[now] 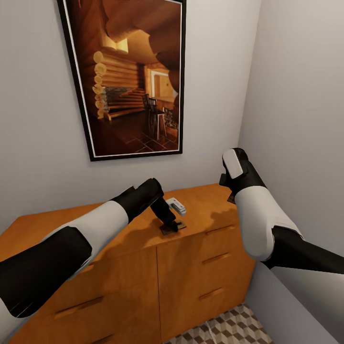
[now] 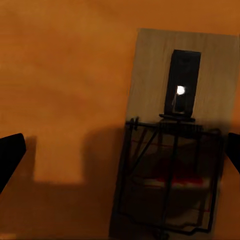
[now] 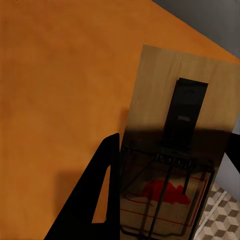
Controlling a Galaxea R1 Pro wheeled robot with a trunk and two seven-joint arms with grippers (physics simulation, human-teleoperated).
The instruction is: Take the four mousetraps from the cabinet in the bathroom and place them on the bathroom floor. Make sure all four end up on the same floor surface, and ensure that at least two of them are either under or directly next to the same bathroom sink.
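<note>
A tan mousetrap (image 2: 175, 135) with dark wire and a red spot lies flat on top of the orange-brown cabinet (image 1: 200, 267). My left gripper (image 2: 125, 145) hovers over it, open, its fingers wide on either side. In the head view this gripper (image 1: 170, 223) is low on the cabinet top, and a small pale object lies just behind it. My right gripper (image 3: 172, 145) is shut on a second mousetrap (image 3: 180, 150), held up past the cabinet's right end. The patterned bathroom floor (image 1: 229, 329) shows below. The sink is out of view.
A large framed picture of a log cabin (image 1: 134, 76) hangs on the grey wall above the cabinet. A second grey wall (image 1: 306, 119) closes the corner right beside my right arm. The drawers with bar handles (image 1: 215, 258) are shut.
</note>
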